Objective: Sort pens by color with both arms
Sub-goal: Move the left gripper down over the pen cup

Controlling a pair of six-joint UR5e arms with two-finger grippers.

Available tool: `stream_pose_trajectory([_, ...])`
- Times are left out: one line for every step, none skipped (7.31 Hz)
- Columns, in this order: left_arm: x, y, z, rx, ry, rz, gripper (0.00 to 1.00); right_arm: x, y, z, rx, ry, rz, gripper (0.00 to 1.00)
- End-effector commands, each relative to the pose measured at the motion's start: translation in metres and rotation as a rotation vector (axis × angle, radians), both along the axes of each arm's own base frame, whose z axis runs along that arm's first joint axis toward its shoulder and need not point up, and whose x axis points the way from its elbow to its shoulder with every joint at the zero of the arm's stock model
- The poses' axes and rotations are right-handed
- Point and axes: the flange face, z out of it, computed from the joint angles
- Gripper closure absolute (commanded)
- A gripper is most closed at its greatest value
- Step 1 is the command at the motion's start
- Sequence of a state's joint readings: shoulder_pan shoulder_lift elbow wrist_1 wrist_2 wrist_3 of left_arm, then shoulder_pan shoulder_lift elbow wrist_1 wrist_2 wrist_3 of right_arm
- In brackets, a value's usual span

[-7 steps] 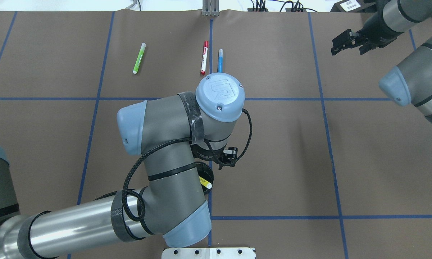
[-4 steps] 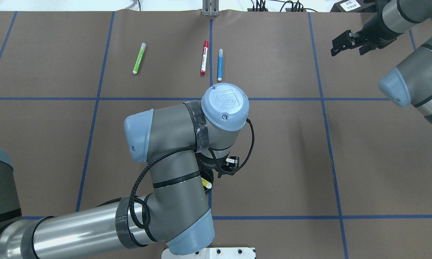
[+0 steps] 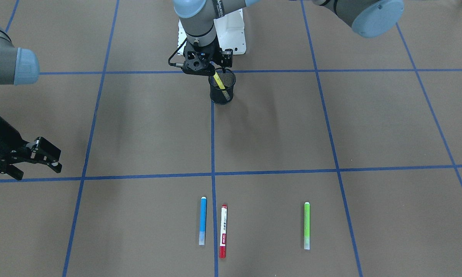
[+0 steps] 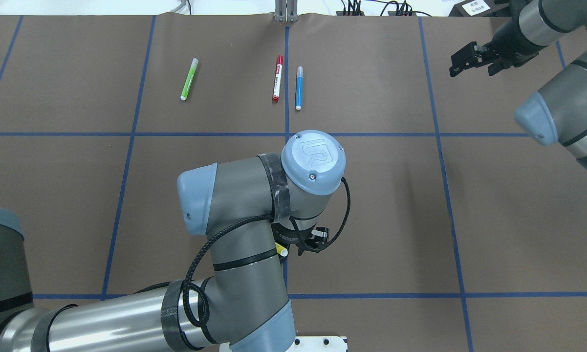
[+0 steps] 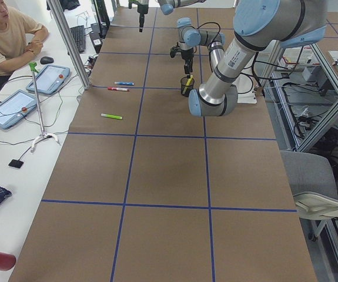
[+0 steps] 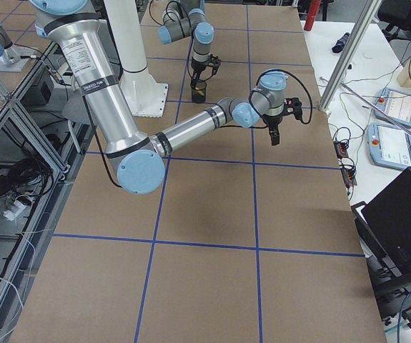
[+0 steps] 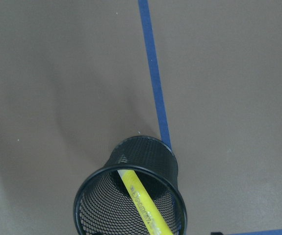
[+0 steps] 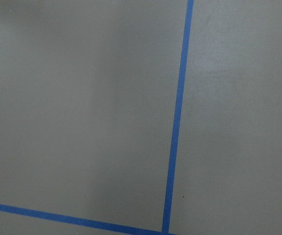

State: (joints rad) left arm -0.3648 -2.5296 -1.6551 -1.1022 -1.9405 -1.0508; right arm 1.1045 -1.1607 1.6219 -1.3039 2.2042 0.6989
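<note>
- How far along?
- Three of four. The yellow highlighter (image 3: 221, 86) leans in the cup (image 3: 215, 98); the left hand (image 3: 209, 68) is above it, spread and empty.
- What's left?
- The yellow highlighter; the blue pen (image 3: 202, 220), red-ended pen (image 3: 223, 230) and green highlighter (image 3: 307, 225) lie along the counter's (image 3: 369, 115) far edge. The right hand (image 3: 55, 161) gapes empty.

The left gripper (image 3: 211, 69) hangs just above a black mesh cup (image 3: 215, 96) holding a leaning yellow highlighter (image 3: 220, 85); a blue pen (image 3: 202, 225), red-ended pen (image 3: 223, 231) and green highlighter (image 3: 307, 226) lie parallel, well apart from it.

Overhead and front at opposite long table (image 4: 381, 205) edges, side views at its ends, wrist cameras close, mesh cup (image 3: 215, 96) shared with front
</note>
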Motion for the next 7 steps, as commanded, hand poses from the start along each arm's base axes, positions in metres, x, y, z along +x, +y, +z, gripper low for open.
stream_pose_trajectory([0.0059, 0.0021, 0.0036, -0.001, -0.002, 0.006, 0.22, -0.0002, 0.0002, -0.0013, 0.0, -0.003, -0.002, 0.01])
stream_pose_trajectory([0.0109, 0.0002, 0.0068, -0.002, -0.006, 0.006, 0.22, -0.0001, 0.0005, -0.0003, -0.001, -0.003, -0.002, 0.01])
stream_pose_trajectory([0.0121, -0.0004, 0.0075, 0.001, -0.001, 0.005, 0.31, -0.0003, 0.0003, -0.0014, 0.0, -0.004, -0.003, 0.01])
stream_pose_trajectory([0.0117, -0.0003, 0.007, 0.001, 0.0, 0.005, 0.35, -0.0004, 0.0004, -0.0015, -0.001, -0.005, -0.004, 0.01])
stream_pose_trajectory([0.0121, -0.0005, 0.0075, 0.001, -0.001, 0.005, 0.36, -0.0005, 0.0002, -0.0007, -0.002, -0.005, -0.004, 0.01])
stream_pose_trajectory([0.0122, -0.0005, 0.0086, 0.0, -0.003, 0.005, 0.36, -0.0005, 0.0002, -0.0007, -0.002, -0.005, -0.004, 0.01])
stream_pose_trajectory([0.0142, 0.0032, 0.0086, 0.0, -0.003, 0.011, 0.36, -0.0004, 0.0004, -0.0015, -0.001, -0.005, -0.004, 0.01])
